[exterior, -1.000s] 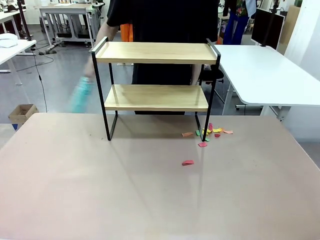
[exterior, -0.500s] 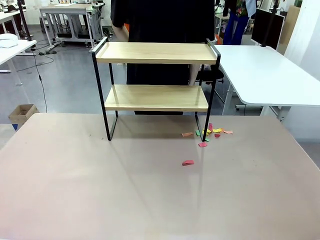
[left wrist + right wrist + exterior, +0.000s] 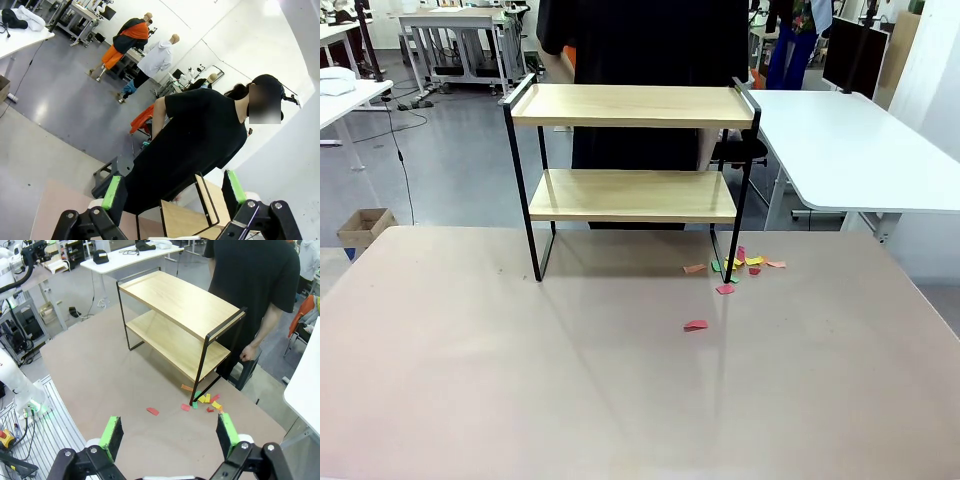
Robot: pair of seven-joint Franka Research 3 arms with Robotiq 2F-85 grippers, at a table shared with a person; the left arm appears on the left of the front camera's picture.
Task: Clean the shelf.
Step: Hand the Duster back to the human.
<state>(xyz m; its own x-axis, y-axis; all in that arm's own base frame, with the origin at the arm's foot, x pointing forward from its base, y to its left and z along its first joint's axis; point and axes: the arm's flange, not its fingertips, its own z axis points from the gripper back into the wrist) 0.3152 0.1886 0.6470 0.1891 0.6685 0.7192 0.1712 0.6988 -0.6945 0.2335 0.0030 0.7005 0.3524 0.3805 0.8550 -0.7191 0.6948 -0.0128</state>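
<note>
The shelf (image 3: 632,105), a two-tier rack of light wooden boards on a thin black frame, stands at the far side of the brown table (image 3: 520,380), and both boards are bare. Several small coloured paper scraps (image 3: 738,264) lie on the table by its right front leg, with one red scrap (image 3: 696,325) closer in. In the right wrist view the shelf (image 3: 180,300) and the scraps (image 3: 204,401) lie well ahead of my open right gripper (image 3: 166,434). My left gripper (image 3: 172,192) is open, high up, with a corner of the shelf (image 3: 200,210) below it.
A person in black (image 3: 640,40) stands behind the shelf, one hand (image 3: 246,354) hanging beside it. A white table (image 3: 850,150) stands at the right. A cardboard box (image 3: 365,228) sits on the floor at the left.
The person's blurred hand with a teal object, seen at the shelf's left a second ago, is gone. The shelf and the scraps have not moved.
</note>
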